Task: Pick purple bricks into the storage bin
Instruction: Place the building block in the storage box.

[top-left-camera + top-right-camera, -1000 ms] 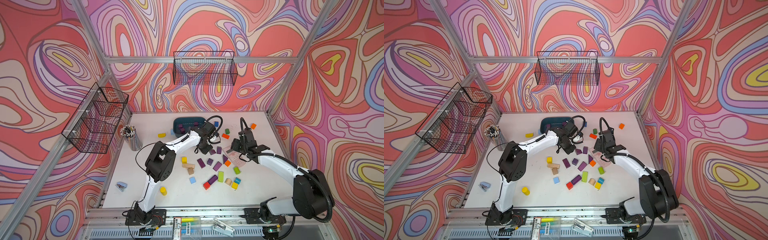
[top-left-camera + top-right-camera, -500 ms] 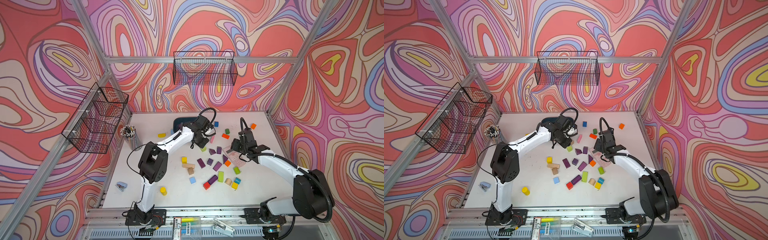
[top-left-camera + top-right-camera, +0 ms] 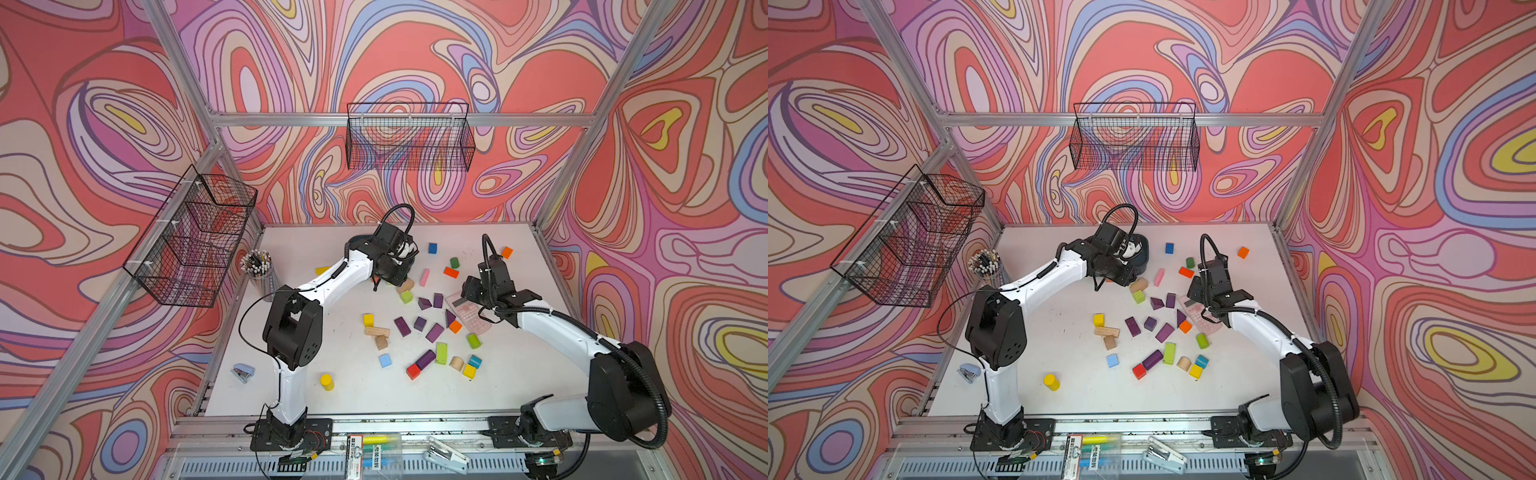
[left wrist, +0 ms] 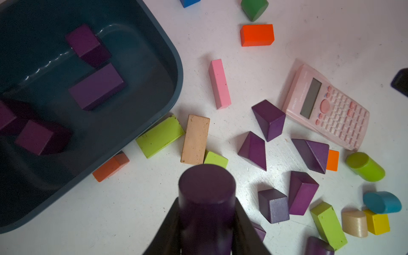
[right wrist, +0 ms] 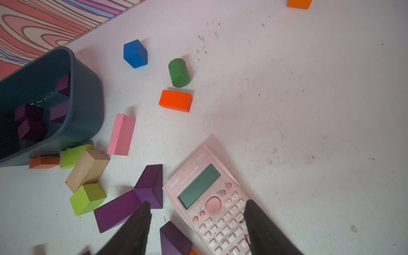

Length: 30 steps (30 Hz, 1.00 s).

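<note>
left tool [image 4: 206, 212] clamped tight on a dark purple wooden cylinder brick [image 4: 206, 187], just beside the dark teal plastic storage bin [image 4: 176, 72]. right tool [image 5: 197, 204] partly open, empty, above a pink plastic calculator [image 5: 198, 185] near the bin.

In a top view the left arm [image 3: 1050, 272] is hiding most of your storage bin [image 3: 1143, 257]; your blurred purple cylinder [image 4: 206, 198] is running off the left wrist picture.

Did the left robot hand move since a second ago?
Yes. The left gripper, its fingers shut on a purple brick, has swung away from the pink calculator, toward the storage bin.
</note>
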Each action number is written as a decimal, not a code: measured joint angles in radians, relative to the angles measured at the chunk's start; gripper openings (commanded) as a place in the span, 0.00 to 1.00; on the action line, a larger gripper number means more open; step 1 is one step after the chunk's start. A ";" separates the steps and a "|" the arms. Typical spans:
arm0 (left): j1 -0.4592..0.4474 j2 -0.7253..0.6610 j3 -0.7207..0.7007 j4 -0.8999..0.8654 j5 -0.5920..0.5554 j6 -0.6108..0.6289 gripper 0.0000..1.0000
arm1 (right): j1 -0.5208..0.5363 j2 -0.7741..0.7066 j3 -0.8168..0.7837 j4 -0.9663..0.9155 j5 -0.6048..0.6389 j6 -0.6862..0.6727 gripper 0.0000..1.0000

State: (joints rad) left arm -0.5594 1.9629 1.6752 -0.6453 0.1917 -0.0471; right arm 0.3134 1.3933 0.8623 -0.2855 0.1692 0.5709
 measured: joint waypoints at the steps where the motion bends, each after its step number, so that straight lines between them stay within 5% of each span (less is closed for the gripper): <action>1: 0.004 0.000 -0.006 0.007 0.003 -0.008 0.26 | 0.000 0.000 0.001 0.000 -0.001 0.000 0.70; 30: 0.193 -0.035 -0.109 0.307 0.082 -0.333 0.26 | 0.000 -0.049 0.002 0.000 -0.009 0.019 0.70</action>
State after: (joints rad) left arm -0.3660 1.9282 1.5661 -0.3386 0.2737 -0.3798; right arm 0.3134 1.3441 0.8646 -0.2852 0.1600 0.5896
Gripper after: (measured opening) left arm 0.335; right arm 0.700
